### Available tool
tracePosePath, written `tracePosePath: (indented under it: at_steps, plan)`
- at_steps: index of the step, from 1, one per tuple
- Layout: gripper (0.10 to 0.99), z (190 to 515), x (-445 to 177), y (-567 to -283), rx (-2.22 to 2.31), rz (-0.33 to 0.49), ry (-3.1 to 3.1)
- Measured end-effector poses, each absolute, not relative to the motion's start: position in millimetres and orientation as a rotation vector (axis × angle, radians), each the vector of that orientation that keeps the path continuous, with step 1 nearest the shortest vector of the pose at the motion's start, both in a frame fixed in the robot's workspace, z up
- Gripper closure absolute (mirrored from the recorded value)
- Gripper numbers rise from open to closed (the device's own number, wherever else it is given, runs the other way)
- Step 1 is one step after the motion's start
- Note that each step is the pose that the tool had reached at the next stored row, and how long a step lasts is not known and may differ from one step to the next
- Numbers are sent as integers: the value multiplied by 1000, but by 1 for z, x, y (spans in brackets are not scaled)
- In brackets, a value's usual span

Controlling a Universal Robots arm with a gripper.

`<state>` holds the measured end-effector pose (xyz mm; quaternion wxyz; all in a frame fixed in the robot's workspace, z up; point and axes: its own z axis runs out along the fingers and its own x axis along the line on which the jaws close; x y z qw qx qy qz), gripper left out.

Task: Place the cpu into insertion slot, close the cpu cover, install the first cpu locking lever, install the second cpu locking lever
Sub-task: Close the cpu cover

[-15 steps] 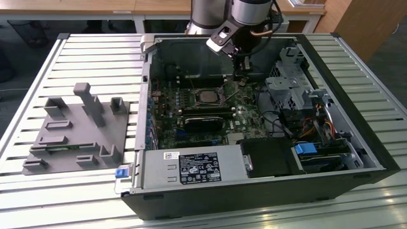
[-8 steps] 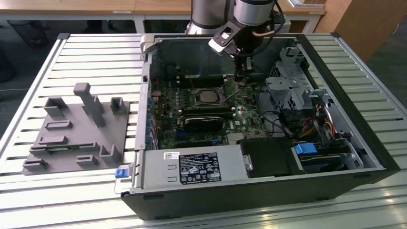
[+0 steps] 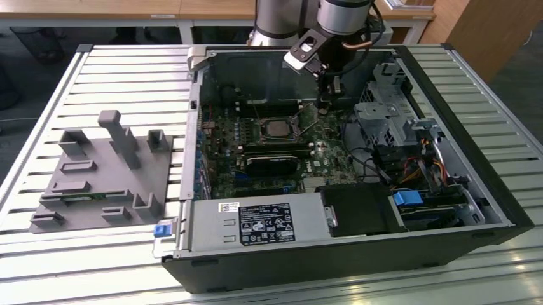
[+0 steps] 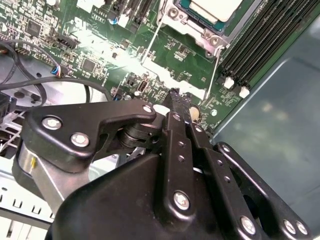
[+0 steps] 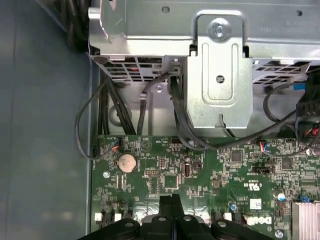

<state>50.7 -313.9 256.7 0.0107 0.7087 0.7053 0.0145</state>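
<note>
The cpu is a silver-tan square lying in the insertion slot on the motherboard inside the open computer case. In the second wrist view the cpu sits with the silver metal frame of the slot around it. Two thin silver lever rods run from the slot towards my fingertips. My gripper hangs above the board, to the exterior view's right of the slot. Its black fingers are shut together with nothing between them, as also shows for the gripper in the first wrist view.
A metal drive cage with black cables stands close to the gripper. Long black memory slots lie beside the cpu. A coin battery sits on the board. A grey fixture stands at the exterior view's left, and the power supply is at the case front.
</note>
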Motion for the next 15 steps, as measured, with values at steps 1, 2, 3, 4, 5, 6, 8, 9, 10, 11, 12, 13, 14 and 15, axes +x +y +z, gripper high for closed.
tracePosePath:
  at_steps: [1, 2, 3, 4, 5, 6, 8, 9, 10, 11, 12, 13, 14, 15]
  plan:
    - [980, 257, 52, -314, 2212, 45, 2201]
    - [980, 256, 52, -314, 2212, 45, 2201]
    - [980, 256, 53, -314, 2212, 44, 2201]
    - [980, 256, 54, -314, 2213, 43, 2202]
    - [980, 255, 55, -313, 2213, 42, 2202]
    - [980, 255, 55, -313, 2214, 41, 2203]
    - [980, 254, 56, -313, 2215, 38, 2204]
    - [980, 253, 57, -313, 2215, 37, 2205]
    - [980, 253, 57, -313, 2216, 35, 2205]
    - [980, 252, 58, -313, 2217, 34, 2206]
    - [980, 252, 58, -313, 2217, 33, 2207]
    - [980, 251, 58, -313, 2218, 31, 2207]
    - [980, 251, 59, -313, 2219, 30, 2208]
    - [980, 250, 59, -312, 2219, 29, 2208]
